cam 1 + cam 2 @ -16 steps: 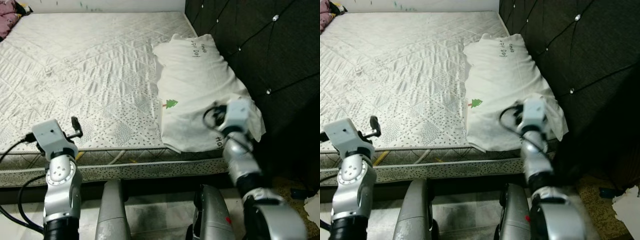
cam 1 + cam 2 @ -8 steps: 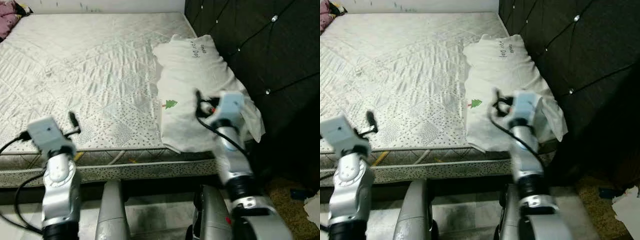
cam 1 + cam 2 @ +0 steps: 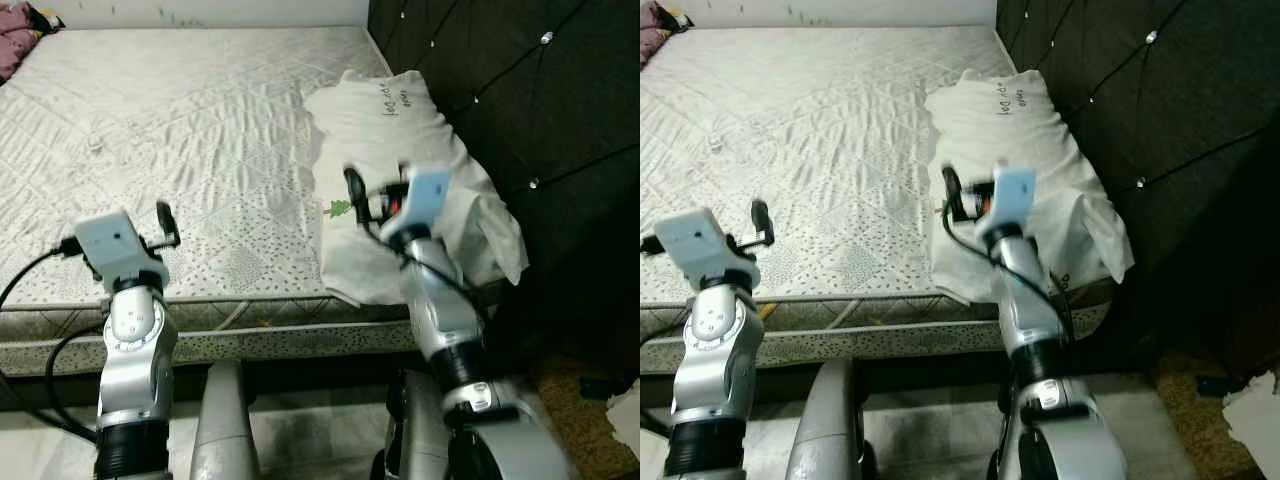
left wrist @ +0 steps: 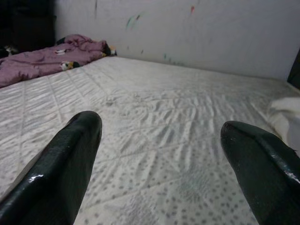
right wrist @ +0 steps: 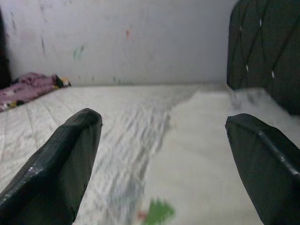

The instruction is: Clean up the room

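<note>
Bare mattress (image 3: 180,130) is being faced with both grippers, left gripper (image 4: 159,154) and right gripper (image 5: 161,154), held wide open and empty over its near edge and the pillow respectively, the pillow (image 3: 400,170) by the headboard (image 3: 520,90) and purple bedding (image 4: 42,58) at the far corner being judged still untidied.

- My two arms are shiny silver tubes with round joints.
- A pale boxy camera block sits on each wrist.
- Black cables loop beside both wrists.
- My left gripper (image 4: 159,173) and right gripper (image 5: 164,173) have fat, glossy black fingers.

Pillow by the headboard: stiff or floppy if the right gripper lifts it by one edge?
Probably floppy: the pillow looks soft and creased, its loose cover corner draping over the mattress edge. Likely light for its bulk. A one-edge pinch by the right gripper may gather only cover fabric.
</note>
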Motion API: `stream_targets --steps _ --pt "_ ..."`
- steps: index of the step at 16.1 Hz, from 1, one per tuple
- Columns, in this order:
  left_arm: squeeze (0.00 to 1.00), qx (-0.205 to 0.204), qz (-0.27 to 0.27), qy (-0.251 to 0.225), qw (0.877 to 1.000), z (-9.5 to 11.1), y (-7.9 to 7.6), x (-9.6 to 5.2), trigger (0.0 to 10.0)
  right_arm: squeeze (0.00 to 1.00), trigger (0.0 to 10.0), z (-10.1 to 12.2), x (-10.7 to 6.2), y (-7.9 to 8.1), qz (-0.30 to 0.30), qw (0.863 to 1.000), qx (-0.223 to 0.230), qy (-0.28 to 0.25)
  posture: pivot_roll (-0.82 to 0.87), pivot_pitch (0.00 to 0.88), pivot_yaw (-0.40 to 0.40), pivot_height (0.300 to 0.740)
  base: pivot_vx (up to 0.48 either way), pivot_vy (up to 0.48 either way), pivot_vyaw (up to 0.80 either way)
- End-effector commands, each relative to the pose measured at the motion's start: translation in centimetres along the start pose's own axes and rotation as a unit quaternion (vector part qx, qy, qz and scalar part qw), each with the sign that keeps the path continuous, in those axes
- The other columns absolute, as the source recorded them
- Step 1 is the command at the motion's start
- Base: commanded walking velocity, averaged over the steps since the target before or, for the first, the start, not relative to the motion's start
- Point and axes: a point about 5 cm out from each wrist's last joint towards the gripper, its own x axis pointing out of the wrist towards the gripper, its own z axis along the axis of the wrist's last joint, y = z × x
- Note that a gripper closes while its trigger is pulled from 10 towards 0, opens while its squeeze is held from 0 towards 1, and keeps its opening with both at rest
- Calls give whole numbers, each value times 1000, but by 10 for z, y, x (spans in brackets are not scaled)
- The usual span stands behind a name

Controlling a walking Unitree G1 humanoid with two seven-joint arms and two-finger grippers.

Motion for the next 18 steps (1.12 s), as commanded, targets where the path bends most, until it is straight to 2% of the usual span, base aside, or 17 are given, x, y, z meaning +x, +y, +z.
stream_targets --steps 1,4,7,11,14,18 --pt "0 0 13 0 1000 -1 4 2 10000 0 10000 4 3 -1 4 1000 2 -5 97 0 -18 576 0 0 0" --pt "0 -3 25 -5 1000 -2 7 3 10000 0 10000 5 8 5 19 1000 4 -6 106 0 -32 616 0 0 0" --pt "0 -1 23 -11 1000 1 7 5 10000 0 10000 3 8 4 16 1000 5 -2 107 0 -24 651 0 0 0" --pt "0 10 16 3 1000 -8 11 1 10000 0 10000 -12 -4 -4 -15 1000 3 20 96 0 -4 701 0 0 0" --pt "0 19 -7 12 1000 -16 2 -2 10000 0 10000 -19 -11 -8 -26 999 -1 30 74 0 18 736 0 0 0" --pt "0 43 -18 19 999 -24 -6 -15 10000 0 10000 -23 -22 -17 -41 998 -11 36 67 0 22 740 0 0 0"
